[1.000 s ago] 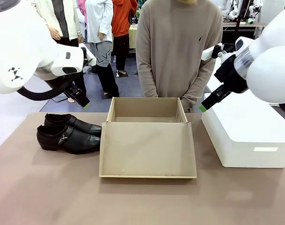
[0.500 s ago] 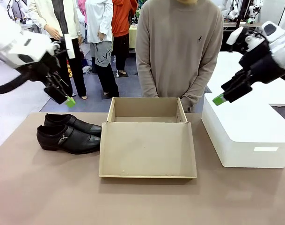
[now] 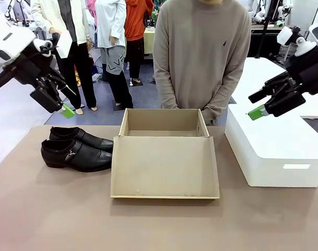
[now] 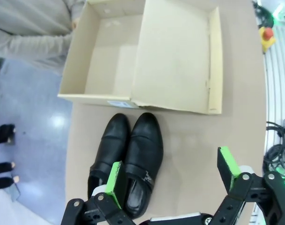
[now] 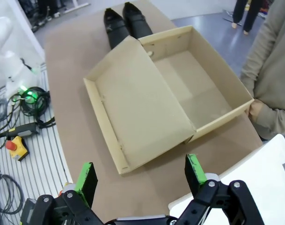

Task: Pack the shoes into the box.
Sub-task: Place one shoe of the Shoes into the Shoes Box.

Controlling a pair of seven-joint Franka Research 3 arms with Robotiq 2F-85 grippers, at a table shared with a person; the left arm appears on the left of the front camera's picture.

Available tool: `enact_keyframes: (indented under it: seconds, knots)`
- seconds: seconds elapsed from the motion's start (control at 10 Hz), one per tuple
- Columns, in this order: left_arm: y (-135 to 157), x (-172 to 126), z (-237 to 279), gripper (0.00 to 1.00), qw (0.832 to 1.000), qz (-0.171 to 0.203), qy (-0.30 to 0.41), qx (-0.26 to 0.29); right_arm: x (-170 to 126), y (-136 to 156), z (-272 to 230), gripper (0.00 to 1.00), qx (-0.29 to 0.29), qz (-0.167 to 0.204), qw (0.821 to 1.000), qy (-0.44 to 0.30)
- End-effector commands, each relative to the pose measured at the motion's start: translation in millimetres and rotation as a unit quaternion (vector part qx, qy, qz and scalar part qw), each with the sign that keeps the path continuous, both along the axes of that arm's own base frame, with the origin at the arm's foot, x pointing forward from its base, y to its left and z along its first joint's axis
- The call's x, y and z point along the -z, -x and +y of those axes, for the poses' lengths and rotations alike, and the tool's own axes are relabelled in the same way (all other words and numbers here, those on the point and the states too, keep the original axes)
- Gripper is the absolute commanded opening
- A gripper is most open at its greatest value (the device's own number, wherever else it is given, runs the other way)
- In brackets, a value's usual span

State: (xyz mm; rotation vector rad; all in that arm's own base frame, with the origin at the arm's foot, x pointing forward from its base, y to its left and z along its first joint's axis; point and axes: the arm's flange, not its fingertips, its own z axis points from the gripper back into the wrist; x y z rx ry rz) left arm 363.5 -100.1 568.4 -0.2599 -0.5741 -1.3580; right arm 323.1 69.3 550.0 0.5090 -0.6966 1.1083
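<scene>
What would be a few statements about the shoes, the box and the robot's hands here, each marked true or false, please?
1. Both shoes lie on the table, left of the box. True.
2. One shoe is already in the box. False: the box is empty.
3. The lid lies open on the robot's side of the box. True.
4. The left hand is shut on a shoe. False: it is open, raised above the table and holding nothing.
5. The right hand is open and empty. True.
</scene>
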Motion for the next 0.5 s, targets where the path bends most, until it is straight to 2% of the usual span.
enact_keyframes:
  seconds: [0.0,0.1,0.4]
  knots:
    - [-6.8,4.4,3.4,1.0,1.0,0.001,0.024,0.011,2.3,-5.8,-3.1,1.0,-0.02,0.004,1.0,-0.017]
    - [0.0,0.0,0.0,1.0,1.0,0.0,0.0,0.0,2.6,-5.1,-2.4,1.0,-0.005,0.008,1.0,-0.012]
    - [0.0,0.0,0.0,1.0,1.0,0.0,0.0,0.0,2.1,0.2,-0.3,1.0,-0.005,0.006,1.0,-0.007]
